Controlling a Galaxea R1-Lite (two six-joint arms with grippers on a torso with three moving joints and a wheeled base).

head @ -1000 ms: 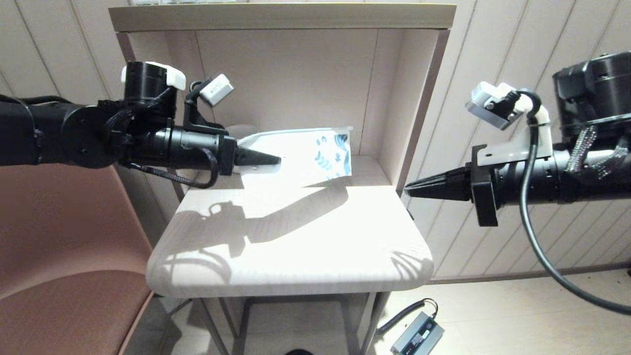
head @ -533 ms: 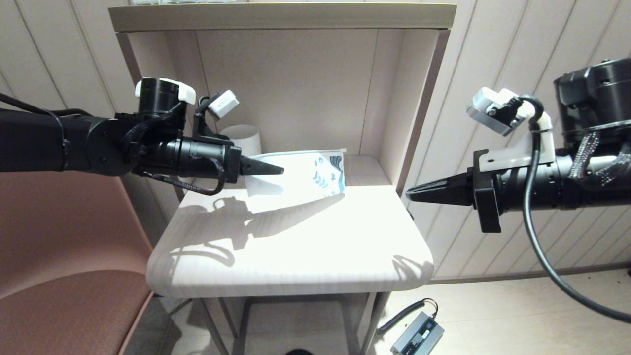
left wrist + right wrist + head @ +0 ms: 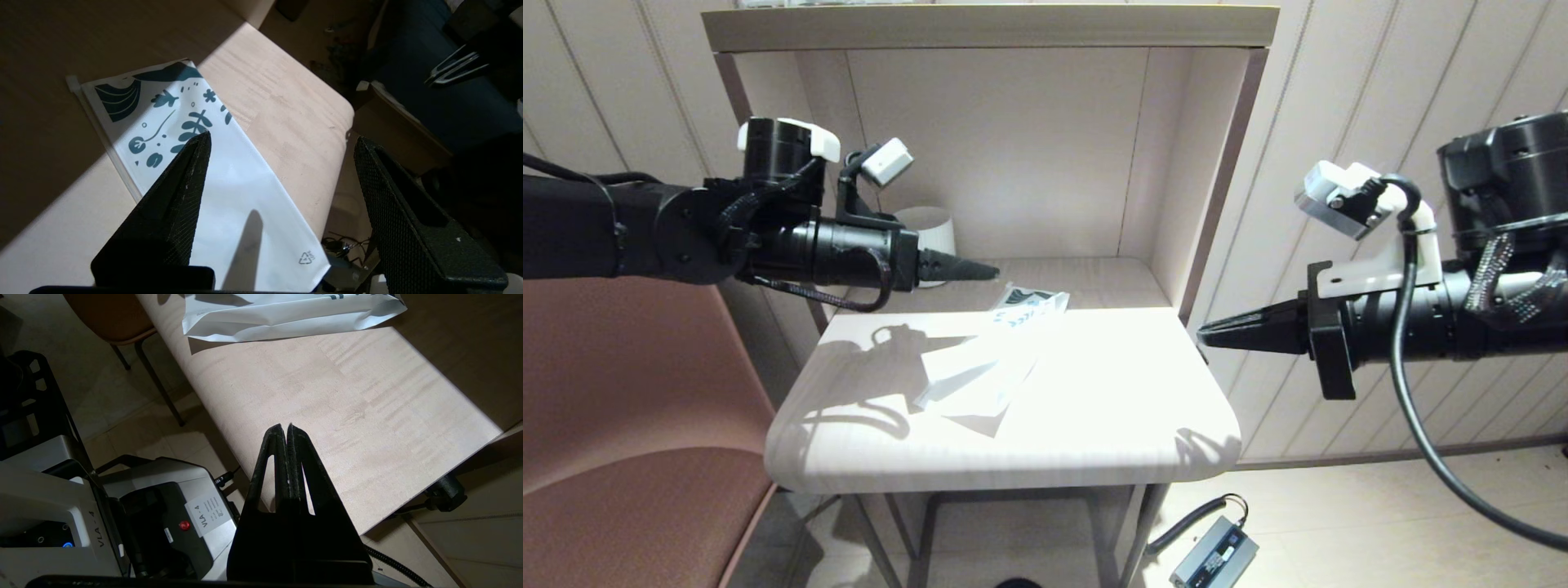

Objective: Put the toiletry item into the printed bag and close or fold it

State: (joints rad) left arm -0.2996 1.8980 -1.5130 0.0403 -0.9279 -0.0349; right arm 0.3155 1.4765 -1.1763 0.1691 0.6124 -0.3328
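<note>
The printed bag (image 3: 992,359) lies flat and slanted on the small table (image 3: 1111,408), its teal leaf print toward the shelf. My left gripper (image 3: 988,269) hovers open above the bag's printed end, holding nothing. In the left wrist view the bag (image 3: 229,196) shows between and below the spread fingers of this gripper (image 3: 282,138). A slim dark streak crosses the bag's white part; the toiletry item itself is not visible. My right gripper (image 3: 1205,333) hangs shut and empty off the table's right edge. The right wrist view has this gripper (image 3: 284,426) over the table rim and the bag (image 3: 286,314) beyond it.
A white ribbed mug (image 3: 927,233) stands at the back left inside the shelf niche, behind my left gripper. The niche's side wall (image 3: 1217,188) rises between the table and my right arm. A brown chair (image 3: 629,425) is at the left. A grey box (image 3: 1213,555) lies on the floor.
The bag, held up in my left gripper a second ago, has dropped and now lies on the table. My left gripper has opened and stays above it. The right arm has barely moved.
</note>
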